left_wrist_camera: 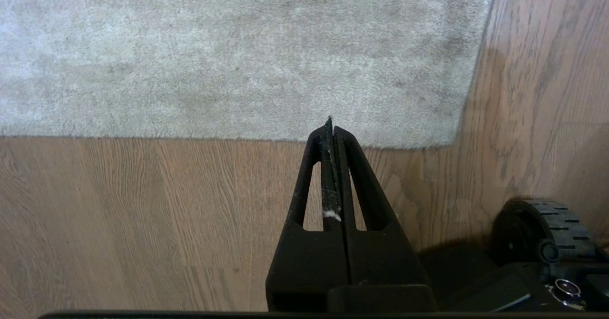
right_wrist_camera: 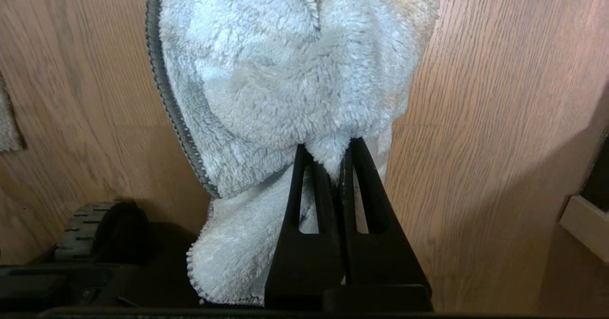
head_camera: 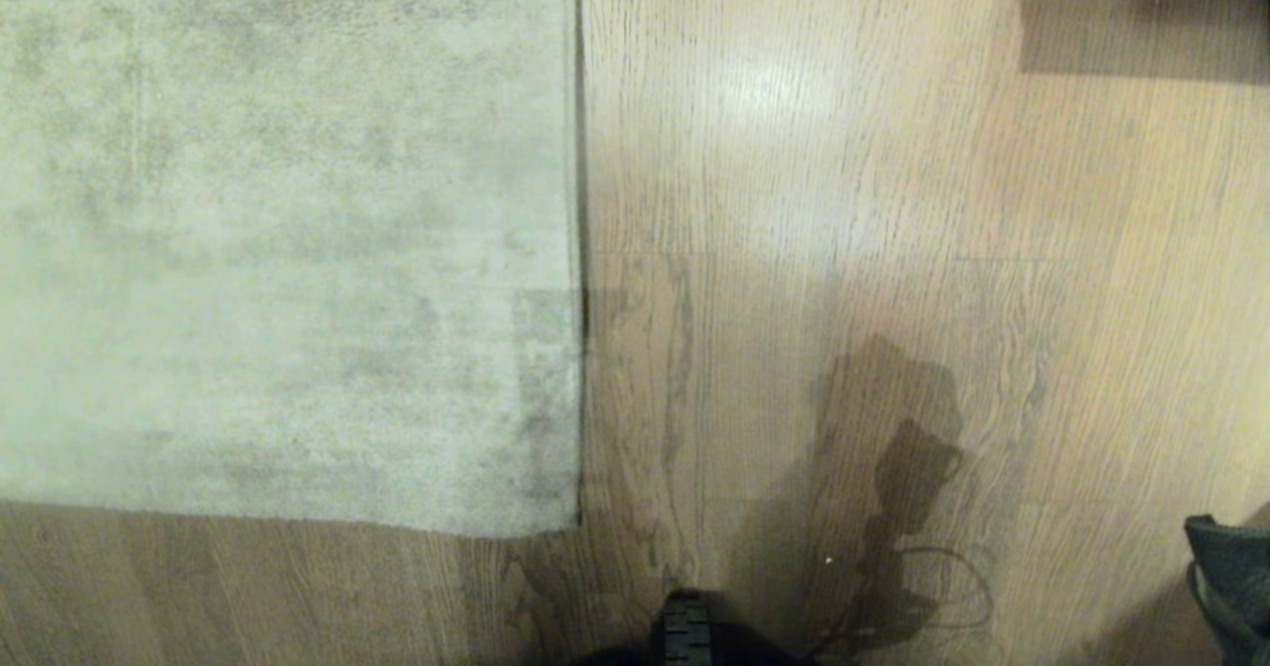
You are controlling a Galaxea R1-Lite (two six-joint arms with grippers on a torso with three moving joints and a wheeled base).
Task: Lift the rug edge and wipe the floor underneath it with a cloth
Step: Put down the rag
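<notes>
Dark furniture base (head_camera: 1141,11) at the far right; pale wooden ledge (right_wrist_camera: 583,226) nearby.

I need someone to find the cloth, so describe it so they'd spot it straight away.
Start at the big grey rug on the wooden floor; off its corner hangs the right gripper. Pinched in it is the cloth: fluffy, pale blue-white, with a dark stitched hem, unlike the flat mottled rug.

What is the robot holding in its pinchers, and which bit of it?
The right gripper pinches the fluffy pale blue cloth by a bunched fold near its middle; the rest hangs loose over the floor. The left gripper is shut on nothing.
</notes>
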